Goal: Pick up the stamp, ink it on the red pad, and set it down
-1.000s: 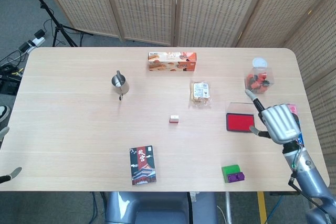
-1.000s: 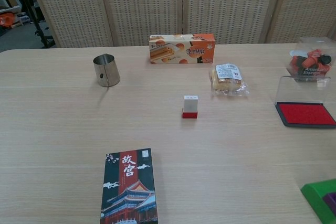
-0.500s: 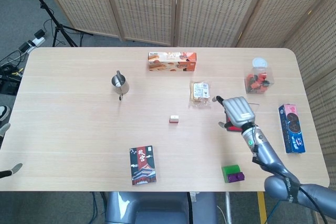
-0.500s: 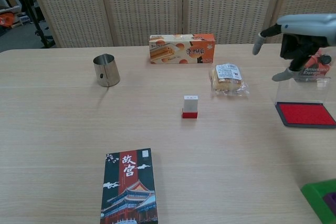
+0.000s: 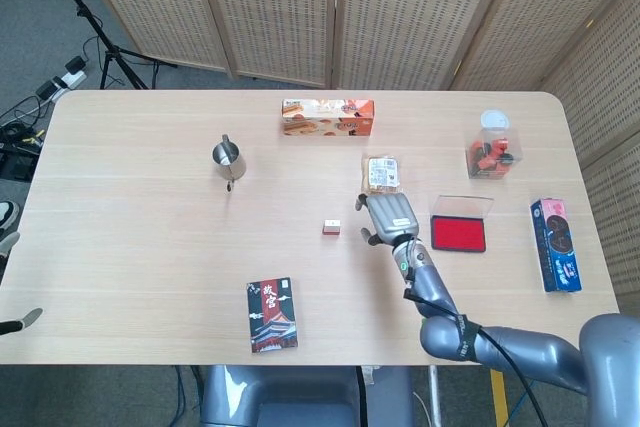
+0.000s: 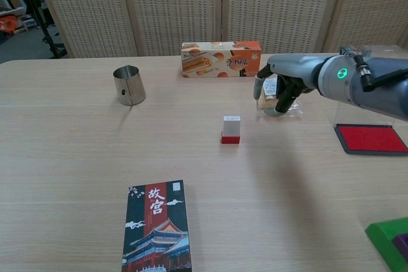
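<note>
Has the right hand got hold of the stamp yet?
No, the right hand hangs open above the table, apart from the stamp, which stands upright and untouched.

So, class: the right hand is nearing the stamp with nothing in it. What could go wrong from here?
1. The stamp is small and stands upright; the open right hand could tip it instead of gripping it.
2. The wrapped snack lies right by the hand, so the fingers might brush or drag it.
3. The red pad has its clear lid raised at the back; a carried stamp could catch it on the way in.
</note>
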